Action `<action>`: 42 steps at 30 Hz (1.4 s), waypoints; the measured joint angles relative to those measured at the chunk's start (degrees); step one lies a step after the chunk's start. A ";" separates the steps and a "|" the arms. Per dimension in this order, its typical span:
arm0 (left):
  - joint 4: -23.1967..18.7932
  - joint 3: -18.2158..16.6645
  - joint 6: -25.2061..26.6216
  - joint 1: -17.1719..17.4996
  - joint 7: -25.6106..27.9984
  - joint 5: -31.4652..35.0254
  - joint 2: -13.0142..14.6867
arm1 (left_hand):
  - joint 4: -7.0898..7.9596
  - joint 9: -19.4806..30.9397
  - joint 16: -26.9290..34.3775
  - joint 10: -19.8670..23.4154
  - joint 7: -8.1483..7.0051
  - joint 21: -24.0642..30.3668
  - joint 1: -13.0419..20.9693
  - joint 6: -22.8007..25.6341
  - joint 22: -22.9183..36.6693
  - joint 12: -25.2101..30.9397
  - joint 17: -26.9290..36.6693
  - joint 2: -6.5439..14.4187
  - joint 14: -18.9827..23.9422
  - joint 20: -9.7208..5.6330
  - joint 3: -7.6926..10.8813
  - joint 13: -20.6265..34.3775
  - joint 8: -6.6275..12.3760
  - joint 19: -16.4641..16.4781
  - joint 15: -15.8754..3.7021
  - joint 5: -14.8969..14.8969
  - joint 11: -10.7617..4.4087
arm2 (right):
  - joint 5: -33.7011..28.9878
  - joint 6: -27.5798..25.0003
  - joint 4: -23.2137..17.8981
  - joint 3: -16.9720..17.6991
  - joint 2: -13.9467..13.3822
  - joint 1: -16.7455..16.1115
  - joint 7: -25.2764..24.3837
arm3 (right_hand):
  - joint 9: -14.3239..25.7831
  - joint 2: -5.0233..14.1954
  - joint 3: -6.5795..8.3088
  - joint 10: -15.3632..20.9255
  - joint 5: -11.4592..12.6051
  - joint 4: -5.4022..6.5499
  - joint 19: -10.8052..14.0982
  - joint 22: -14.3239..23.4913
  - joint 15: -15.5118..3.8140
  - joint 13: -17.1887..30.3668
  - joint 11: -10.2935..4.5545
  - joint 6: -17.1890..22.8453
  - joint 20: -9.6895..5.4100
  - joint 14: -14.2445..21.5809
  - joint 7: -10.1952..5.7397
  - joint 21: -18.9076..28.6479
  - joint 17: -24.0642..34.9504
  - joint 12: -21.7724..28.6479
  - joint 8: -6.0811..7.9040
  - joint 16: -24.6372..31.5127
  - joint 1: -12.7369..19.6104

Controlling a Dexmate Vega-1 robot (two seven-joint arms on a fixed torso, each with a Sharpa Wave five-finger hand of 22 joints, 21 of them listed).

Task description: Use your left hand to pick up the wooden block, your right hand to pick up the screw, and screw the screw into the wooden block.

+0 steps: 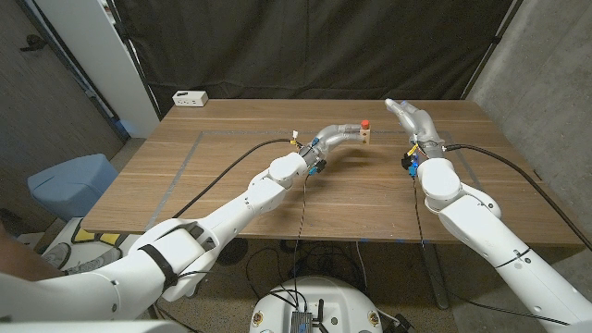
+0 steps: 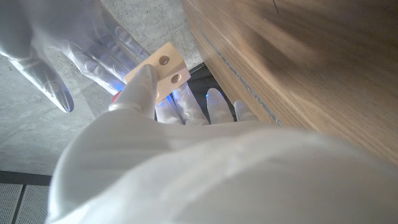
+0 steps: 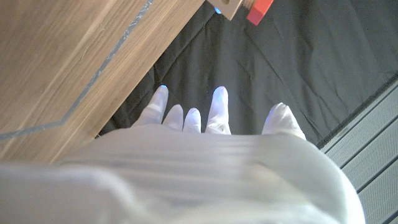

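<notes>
The table (image 1: 231,185) is wide and brown, and both my arms reach over it toward its far middle part. My left arm comes in from the left corner, and my left robot hand (image 1: 338,136) holds the wooden block (image 1: 366,137) lifted above the table, near the far edge. In the left wrist view I see the block (image 2: 163,70) pinched at my fingertips, with two round holes on the face that looks at the camera. A small red thing, which I take for the head of the screw (image 1: 366,122), sits at the top of the block; in the right wrist view it shows as a red piece (image 3: 259,10) just beside the block's corner (image 3: 231,6). I cannot tell if it stands already in a hole or only touches the wood.

My right robot hand (image 1: 407,117) holds nothing; its fingers (image 3: 219,106) are stretched and a little apart. It is near the block, on the block's right side, and higher than the block.

So the block and the red head lie to the left of my right robot hand, and this hand is the nearer free one. I judge the coming move is a short reach sideways to the left, to take the red head from above and turn it.
</notes>
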 measured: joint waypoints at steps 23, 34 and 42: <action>-0.21 0.01 -0.05 0.32 0.67 0.01 -0.19 | 0.00 -0.05 0.00 0.12 0.00 0.00 -0.01 0.00 0.00 0.00 0.00 0.01 0.04 0.01 0.00 0.00 0.00 0.00 0.01 0.01 -0.13 | 8.40 13.95 5.79 -1.37 0.29 -1.27 4.53 | -0.93 2.04 -2.14 -12.42 0.00 2.13 -10.63 0.01 2.85 -0.27 0.29 -11.60 -0.15 -12.18 -3.09 0.00 0.42 -0.22 0.00 0.01 -7.14; -0.79 0.01 0.45 0.76 0.68 -0.19 0.04 | 0.10 -0.01 0.00 0.08 0.00 0.00 -0.01 0.00 0.00 0.00 0.00 0.01 0.32 0.01 -0.10 0.01 0.00 -0.01 -0.07 0.01 -0.10 | 9.98 16.29 6.72 -2.10 -0.37 -1.32 6.16 | -1.19 2.47 -2.14 -15.83 0.24 2.13 -13.45 0.00 4.31 -0.26 0.30 -18.34 1.43 -14.28 -9.21 0.28 0.26 -0.04 -0.43 0.01 -9.07; -1.32 0.05 0.61 1.04 0.68 -0.21 0.25 | 0.10 0.00 0.00 0.00 0.00 0.00 -0.01 0.00 0.00 0.00 0.00 0.02 0.32 0.01 -0.10 0.02 0.00 -0.01 -0.07 0.00 -0.04 | 11.05 16.87 6.79 -2.23 -0.55 -1.32 7.57 | -1.19 2.53 -2.37 -16.88 0.24 2.37 -14.69 0.00 4.61 -0.26 0.74 -19.68 1.64 -14.59 -9.32 0.28 0.42 0.01 -0.43 0.01 -9.59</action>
